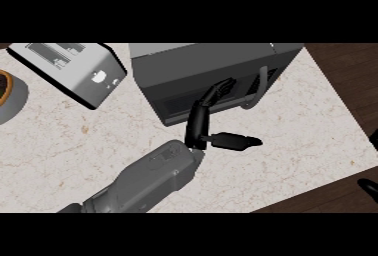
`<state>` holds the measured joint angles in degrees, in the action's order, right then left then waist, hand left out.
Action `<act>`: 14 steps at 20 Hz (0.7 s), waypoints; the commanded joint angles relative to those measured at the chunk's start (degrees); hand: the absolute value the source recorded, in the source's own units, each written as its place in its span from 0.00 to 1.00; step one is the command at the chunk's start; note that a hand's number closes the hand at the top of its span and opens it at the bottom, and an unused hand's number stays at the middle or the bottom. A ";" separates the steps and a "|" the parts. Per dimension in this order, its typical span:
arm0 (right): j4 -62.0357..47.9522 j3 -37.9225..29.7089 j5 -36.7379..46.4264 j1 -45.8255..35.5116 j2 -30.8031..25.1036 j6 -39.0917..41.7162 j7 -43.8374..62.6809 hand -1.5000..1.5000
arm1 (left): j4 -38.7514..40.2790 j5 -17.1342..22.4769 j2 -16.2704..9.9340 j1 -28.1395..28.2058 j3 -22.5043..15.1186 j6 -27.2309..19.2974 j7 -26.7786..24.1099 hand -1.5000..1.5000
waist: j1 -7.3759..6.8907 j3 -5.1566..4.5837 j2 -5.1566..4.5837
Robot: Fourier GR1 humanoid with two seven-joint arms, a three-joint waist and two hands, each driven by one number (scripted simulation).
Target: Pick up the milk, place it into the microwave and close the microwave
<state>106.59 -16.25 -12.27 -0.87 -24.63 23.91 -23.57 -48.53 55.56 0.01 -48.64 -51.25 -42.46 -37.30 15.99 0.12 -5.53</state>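
The left hand (pixel 201 120) is seen reaching up from a grey forearm (pixel 148 180) at the lower middle, fingers extended nearly straight and laid against the front of the microwave (pixel 214 70); the fingertips (pixel 221 90) rest on the dark door, just beside the curved grey handle (pixel 255 92). The thumb (pixel 235 141) is spread out to the right, over the desk (pixel 88 145). Nothing is held. The microwave door appears closed; the milk is not seen, so its whereabouts cannot be told. To the left of the microwave, slightly apart, a silver toaster (pixel 70 70) is set at an angle. At the far left edge part of a grey bowl (pixel 11 100) with brown contents is noted. At the lower right edge a small part of the right hand (pixel 368 189) is visible; its state cannot be told. No legible writing is found on any appliance.
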 commanded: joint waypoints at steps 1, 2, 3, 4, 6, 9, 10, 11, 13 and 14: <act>-3.16 0.69 -4.98 -1.18 0.93 2.00 1.50 0.00 | 3.94 1.98 -0.01 -2.94 2.42 -0.92 0.16 0.00 | 0.27 -0.05 -0.66; -3.33 0.97 -5.71 -1.43 1.00 2.50 1.58 0.00 | 3.77 2.27 -0.01 -3.37 2.52 -0.60 -0.17 0.00 | 0.59 -0.09 -0.54; -4.34 0.71 -6.18 -1.92 0.85 2.41 2.15 0.00 | 4.01 2.24 -0.01 -3.33 2.13 -0.31 -0.53 0.00 | 0.45 -0.09 -0.85; -5.03 0.21 -7.31 -2.04 0.48 3.11 2.12 0.00 | 4.31 2.76 -0.01 -3.31 2.64 -0.47 -0.72 0.00 | 0.49 -0.06 -0.64; -5.71 -0.11 -8.60 -2.70 -0.24 3.90 2.73 0.00 | 4.77 3.39 -0.01 -2.80 2.22 -0.70 -1.05 0.00 | 0.80 -0.12 -0.37; -7.41 -0.41 -9.97 -3.77 -1.15 4.75 3.65 0.00 | 5.12 3.92 -0.01 -3.55 2.31 -0.16 -1.80 0.00 | 0.80 -0.15 -0.57; -7.88 -1.14 -10.91 -3.84 -1.70 5.45 3.35 0.00 | 5.32 4.30 -0.01 -3.85 2.49 -0.44 -1.66 0.00 | 1.34 -0.06 -0.27; -8.65 -0.53 -11.07 -3.86 -1.20 5.57 3.56 0.00 | 5.67 4.24 -0.01 -4.24 2.24 -0.40 -1.89 0.00 | 1.10 -0.01 -0.45; -9.64 -0.96 -12.08 -4.99 -2.10 6.32 3.85 0.00 | 5.34 5.02 -0.01 -3.78 2.25 -0.10 -2.61 0.00 | 0.92 -0.11 -0.53; -9.57 -1.80 -12.84 -5.82 -2.94 6.23 4.34 0.00 | 5.94 4.86 -0.01 -3.64 1.84 0.00 -2.77 0.00 | 1.26 -0.19 -0.45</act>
